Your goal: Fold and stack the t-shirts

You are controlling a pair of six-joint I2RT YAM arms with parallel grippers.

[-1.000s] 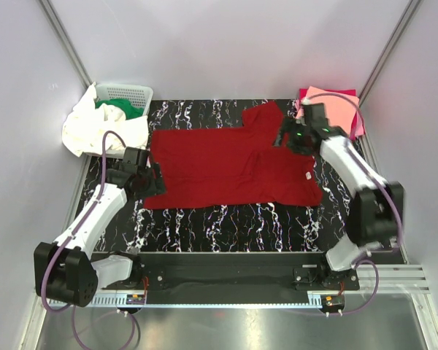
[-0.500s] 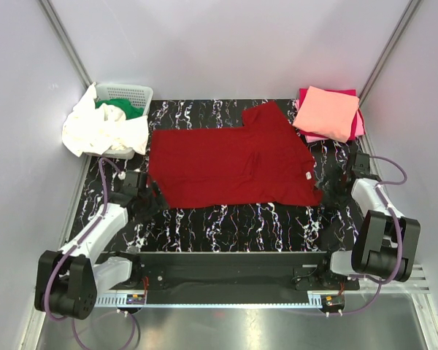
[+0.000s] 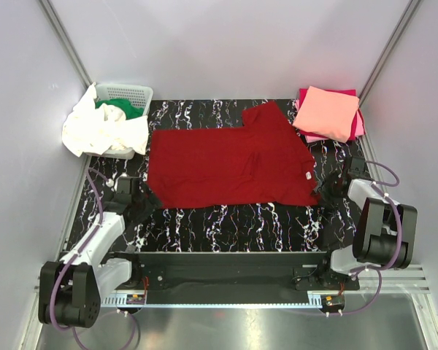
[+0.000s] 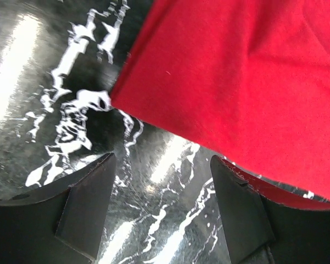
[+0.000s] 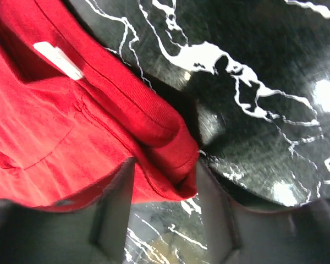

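Dark red t-shirt [image 3: 226, 164] lay spread flat mid-worktop [image 3: 233, 219], a gripper at each near corner.
The left gripper [image 4: 159, 209] stood spread just short of the near-left corner. The right gripper [image 5: 162, 214] was spread too, with the folded near-right corner between its fingers. A white label [image 5: 58, 59] there bore nothing I could read. The salmon pink t-shirt [image 3: 328, 113] sat folded on the magenta t-shirt [image 3: 305, 93] far right, and the white t-shirt [image 3: 95, 131] and green t-shirt [image 3: 124, 109] filled the basket [image 3: 128, 91] far left.

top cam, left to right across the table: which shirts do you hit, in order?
white t-shirt → dark red t-shirt → salmon pink t-shirt
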